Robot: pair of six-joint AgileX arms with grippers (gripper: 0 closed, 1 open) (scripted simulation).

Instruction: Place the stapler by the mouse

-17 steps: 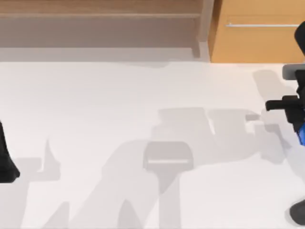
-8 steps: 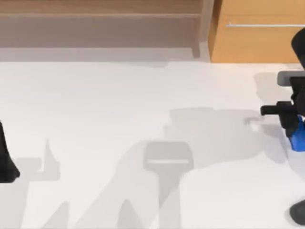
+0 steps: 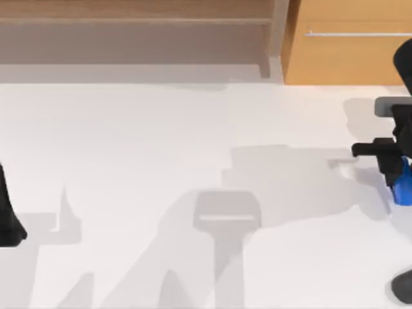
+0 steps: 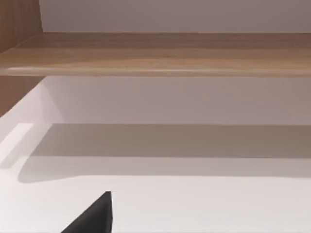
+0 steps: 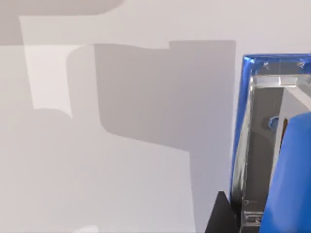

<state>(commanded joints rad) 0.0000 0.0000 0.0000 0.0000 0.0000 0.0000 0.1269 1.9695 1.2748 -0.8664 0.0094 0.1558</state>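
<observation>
White surface (image 3: 161, 129) is stretching across; the left end effector (image 3: 8, 212) is sitting parked at its left edge, its state unclear. At the right edge, the right end effector (image 3: 394, 172) is clamping the blue stapler (image 3: 403, 183), above the dark mouse (image 3: 404, 286) in the lower right corner.

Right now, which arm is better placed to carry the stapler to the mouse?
The right. Its gripper is at the stapler near the table's right edge, and the mouse lies just below it. The left arm is parked at the far left edge.
</observation>
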